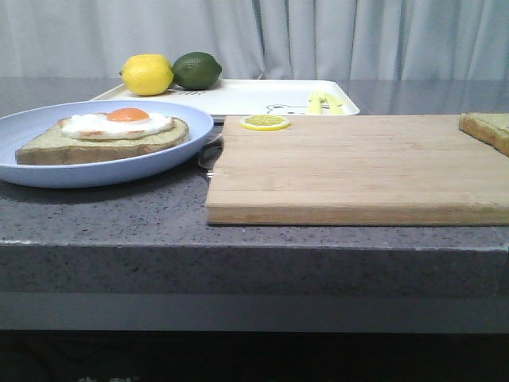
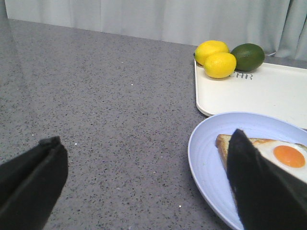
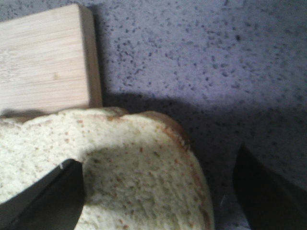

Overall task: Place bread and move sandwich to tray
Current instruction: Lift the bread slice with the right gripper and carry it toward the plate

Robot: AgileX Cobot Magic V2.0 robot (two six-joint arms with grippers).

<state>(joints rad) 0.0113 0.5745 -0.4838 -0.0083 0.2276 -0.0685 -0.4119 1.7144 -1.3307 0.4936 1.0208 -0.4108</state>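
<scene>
The bread point(image 1: 487, 127) lies at the far right edge of the cutting board point(image 1: 350, 167), partly cut off in the front view. In the right wrist view my right gripper point(image 3: 157, 155) is open just above the bread point(image 3: 134, 191). One finger is over the crumb and the other is beyond the crust, over the counter. A thinner slice with a fried egg point(image 1: 119, 121) sits on the pale blue plate point(image 1: 111, 171) at the left. My left gripper point(image 2: 145, 136) is open and empty, with one finger over the plate point(image 2: 206, 158). The white tray point(image 1: 262, 97) stands behind. Neither gripper shows in the front view.
Two lemons point(image 1: 147, 74) and a lime point(image 1: 196, 70) sit at the tray's far left corner. A lemon slice point(image 1: 265, 122) lies on the board's back edge. Pale yellow pieces point(image 1: 324, 102) lie on the tray's right side. The grey counter edge runs along the front.
</scene>
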